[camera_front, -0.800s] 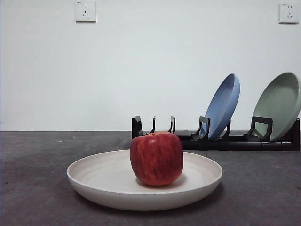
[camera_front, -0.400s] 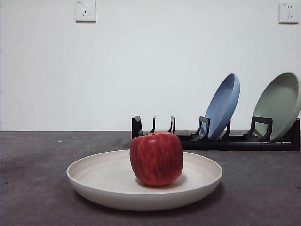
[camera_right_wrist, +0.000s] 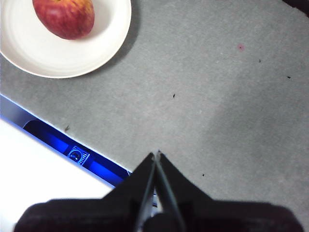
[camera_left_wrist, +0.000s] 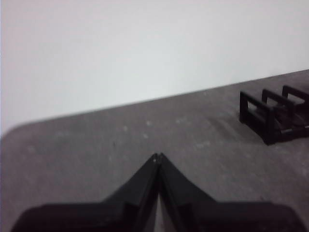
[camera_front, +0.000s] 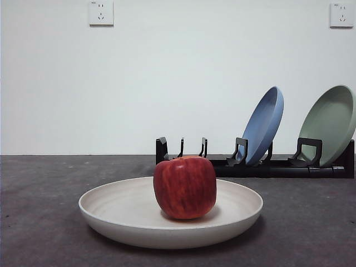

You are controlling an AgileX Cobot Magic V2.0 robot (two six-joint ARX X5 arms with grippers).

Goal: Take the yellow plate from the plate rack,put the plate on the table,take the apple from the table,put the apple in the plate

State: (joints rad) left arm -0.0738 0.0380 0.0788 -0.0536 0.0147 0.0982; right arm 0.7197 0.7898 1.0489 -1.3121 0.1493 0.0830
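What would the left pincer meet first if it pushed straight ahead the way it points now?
Probably just bare table. The shut left pincer aims across open surface toward the wall; the plate rack sits off to one side, though depth is unclear.

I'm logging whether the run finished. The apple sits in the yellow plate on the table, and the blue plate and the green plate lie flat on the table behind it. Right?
Not quite. The apple does sit in the yellow plate on the table, but the front view shows the blue plate and the green plate standing tilted in the plate rack, not lying flat.
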